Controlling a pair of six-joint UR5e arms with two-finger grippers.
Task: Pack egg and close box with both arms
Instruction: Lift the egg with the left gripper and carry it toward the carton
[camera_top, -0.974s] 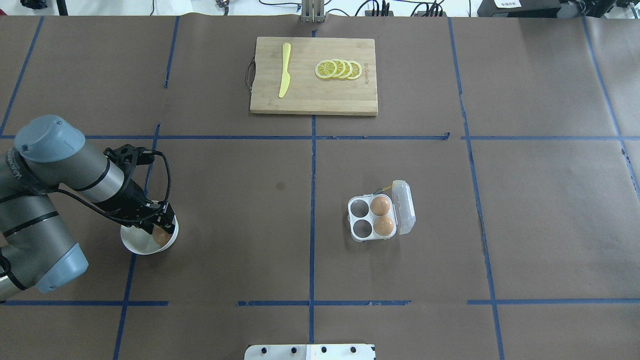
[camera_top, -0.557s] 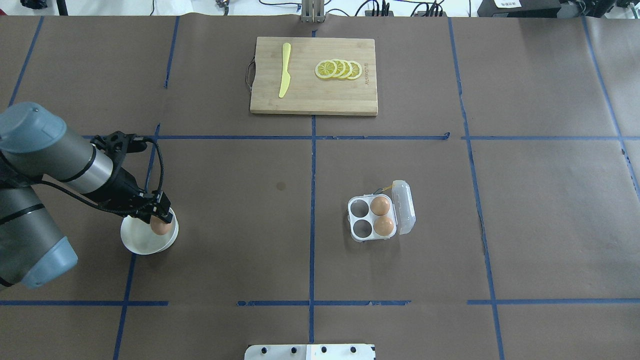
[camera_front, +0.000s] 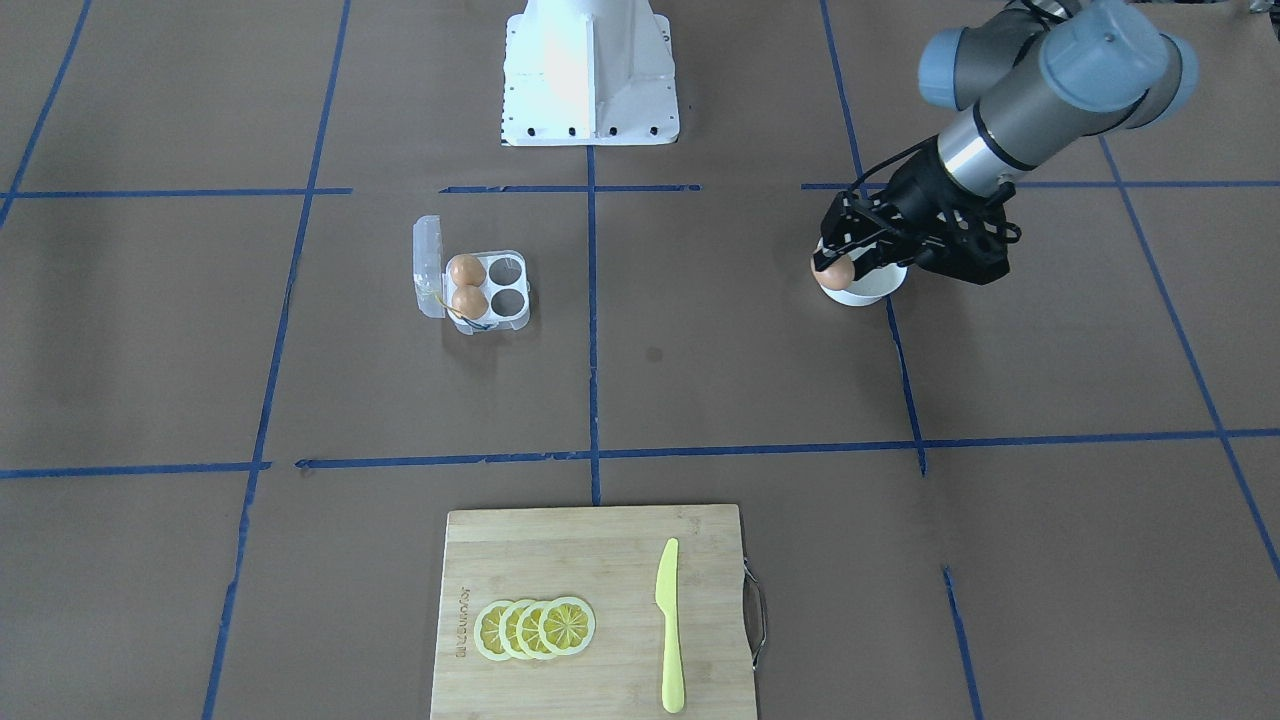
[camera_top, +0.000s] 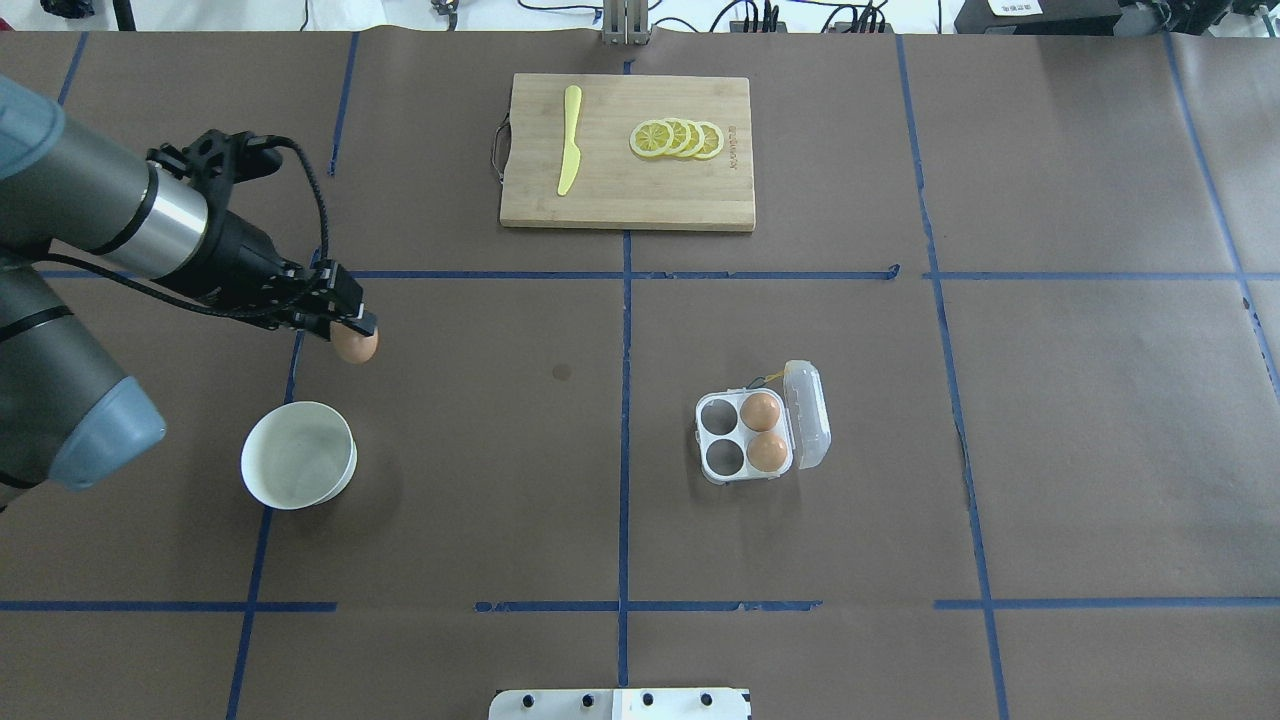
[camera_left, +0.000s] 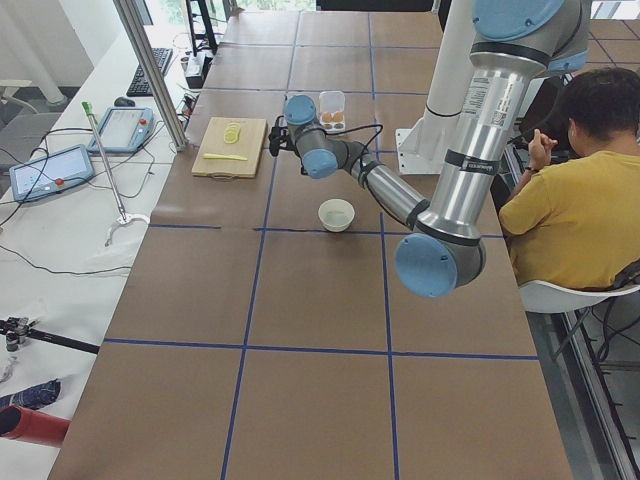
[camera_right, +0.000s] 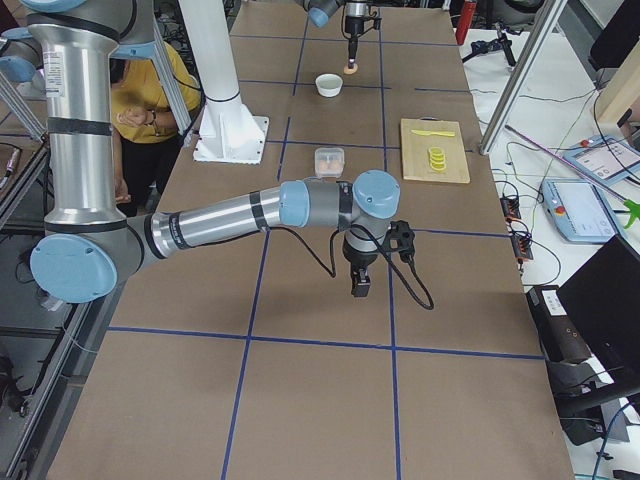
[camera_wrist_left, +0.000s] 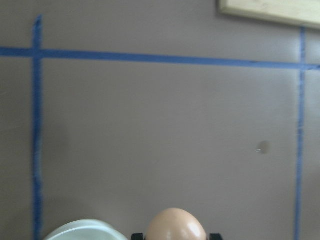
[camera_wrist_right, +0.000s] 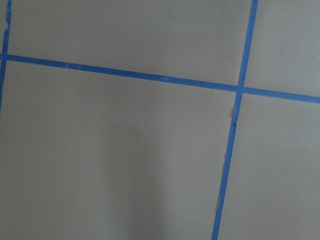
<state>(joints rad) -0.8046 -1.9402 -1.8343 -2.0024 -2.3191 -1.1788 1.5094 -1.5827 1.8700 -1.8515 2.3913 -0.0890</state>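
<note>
Lifted clear of the white bowl (camera_top: 262, 480) since a moment ago, our left gripper (camera_top: 350, 335) clamps the egg (camera_top: 356, 347), so we carry it level and slowly to an empty cup of the open box (camera_top: 742, 434), well apart; whether our right gripper (camera_right: 359, 287) is open we cannot tell.

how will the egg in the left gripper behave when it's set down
The egg looks smooth and rounded and is held only near its top by the left gripper, so it may slip. It is probably brittle, so squeeze lightly. It would likely roll unless seated in a cup of the box.
</note>
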